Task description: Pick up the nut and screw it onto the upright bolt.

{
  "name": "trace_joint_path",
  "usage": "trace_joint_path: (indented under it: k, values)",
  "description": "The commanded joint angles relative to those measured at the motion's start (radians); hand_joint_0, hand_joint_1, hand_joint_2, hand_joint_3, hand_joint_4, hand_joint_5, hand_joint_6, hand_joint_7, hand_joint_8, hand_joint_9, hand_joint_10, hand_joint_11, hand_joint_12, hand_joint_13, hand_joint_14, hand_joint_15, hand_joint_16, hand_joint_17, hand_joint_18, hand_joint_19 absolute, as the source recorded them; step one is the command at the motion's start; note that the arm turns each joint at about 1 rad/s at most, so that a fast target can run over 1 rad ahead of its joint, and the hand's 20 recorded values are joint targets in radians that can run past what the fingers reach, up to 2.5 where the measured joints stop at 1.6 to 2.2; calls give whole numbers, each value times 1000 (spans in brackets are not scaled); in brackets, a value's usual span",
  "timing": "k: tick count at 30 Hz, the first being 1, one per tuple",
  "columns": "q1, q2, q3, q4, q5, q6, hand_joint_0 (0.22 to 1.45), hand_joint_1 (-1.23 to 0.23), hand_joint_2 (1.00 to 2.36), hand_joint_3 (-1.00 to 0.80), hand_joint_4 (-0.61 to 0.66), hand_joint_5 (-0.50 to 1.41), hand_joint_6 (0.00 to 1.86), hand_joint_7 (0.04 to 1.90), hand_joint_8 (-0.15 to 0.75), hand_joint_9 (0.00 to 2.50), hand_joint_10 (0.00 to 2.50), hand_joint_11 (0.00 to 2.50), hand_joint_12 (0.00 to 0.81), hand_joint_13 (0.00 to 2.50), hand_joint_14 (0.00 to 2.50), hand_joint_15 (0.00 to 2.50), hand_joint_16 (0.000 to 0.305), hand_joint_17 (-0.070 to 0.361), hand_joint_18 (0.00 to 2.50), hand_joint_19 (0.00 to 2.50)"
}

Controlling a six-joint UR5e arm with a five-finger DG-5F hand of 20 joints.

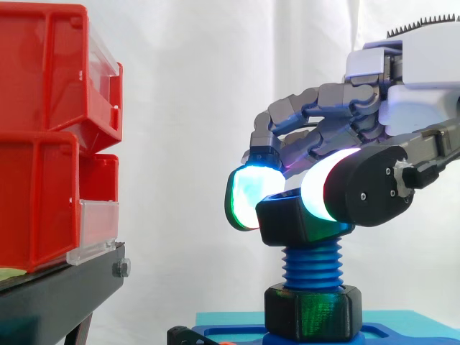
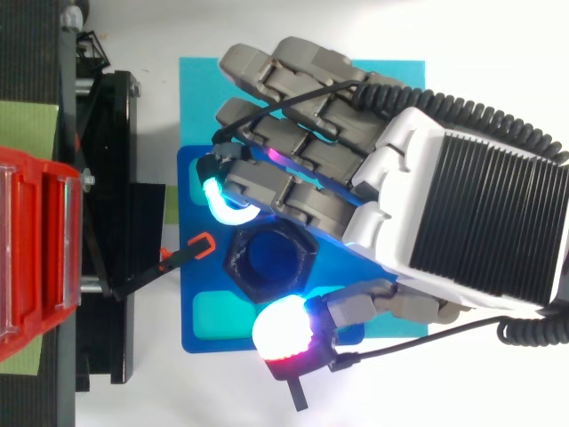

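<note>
The nut (image 1: 298, 219) sits at the top of the upright blue bolt (image 1: 313, 264). In the side view its 3 o'clock flank is covered by a glowing pad, and the bolt's tip is hidden inside it; whether the threads have engaged cannot be determined. In the top view the bolt end appears as blue in the nut's bore. The hand (image 2: 480, 205) pinches the nut: a cyan fingertip (image 2: 222, 200) presses at 11 o'clock and the thumb pad (image 2: 283, 334) at 6 o'clock. Count: one bolt and two black nuts, the second nut (image 1: 313, 310) seated at the bolt's foot. The blue base (image 2: 200, 294) is cut off at the side view's lower edge. Two red bins (image 1: 43, 72) stand stacked at 9 o'clock on the black stand (image 1: 65, 287).
</note>
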Motion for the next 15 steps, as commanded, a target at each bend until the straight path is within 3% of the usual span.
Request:
trace_joint_path:
  k: [1, 15]
  values:
    - [0, 1, 0, -7, -1, 0, 535, -593, 1000, -500, 296, -143, 501, 1211, 306, 474, 0, 0, 364, 401, 0, 0, 46, 103, 308, 0]
    - [-6, 1, 1, -60, -12, 26, 535, -593, 1000, -500, 289, -143, 501, 1200, 305, 474, 0, 0, 364, 402, 0, 0, 46, 103, 308, 0]
